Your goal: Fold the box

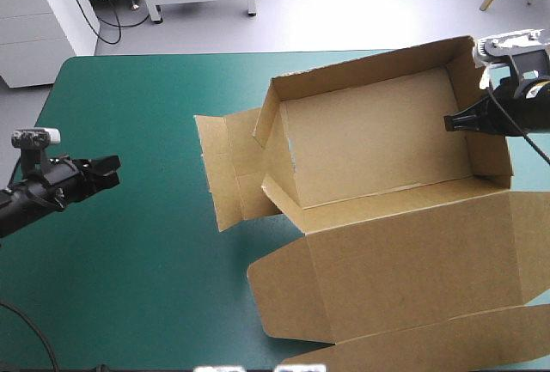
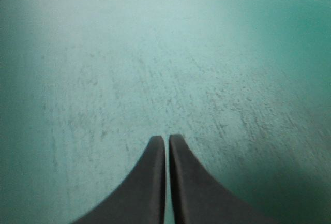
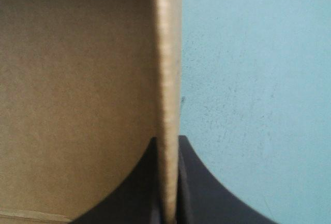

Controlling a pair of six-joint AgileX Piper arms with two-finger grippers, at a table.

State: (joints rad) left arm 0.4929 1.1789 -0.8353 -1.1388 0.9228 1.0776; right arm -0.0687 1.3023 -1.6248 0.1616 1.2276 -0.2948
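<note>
High view, nearest the robot first: noted the lid [image 1: 404, 269] of the brown box [image 1: 369, 144] hanging over the teal-green cover [image 1: 129, 260], toward the table's near right corner. Just beyond it, found the box's open tray with walls raised, right of the table's centre and toward the far edge. Noted a side flap [image 1: 230, 174] angled outward above the cover at the tray's left end. Found the left gripper [image 1: 110, 170] over the table's left part, well apart from the box and pointing toward it. Left wrist view: seen black fingers [image 2: 155, 182] of the left gripper [image 2: 166, 140] pressed together to a narrow slit, nothing held, only bare cover [image 2: 155, 53] ahead. Farther back, at the tray's right end, found the right gripper [image 1: 451, 123] at the right wall [image 1: 491, 153]. Right wrist view: seen the right gripper [image 3: 168, 142] all but closed on the edge of that wall [image 3: 168, 53], one finger inside the tray, the other outside over the cover [image 3: 248, 79].
</note>
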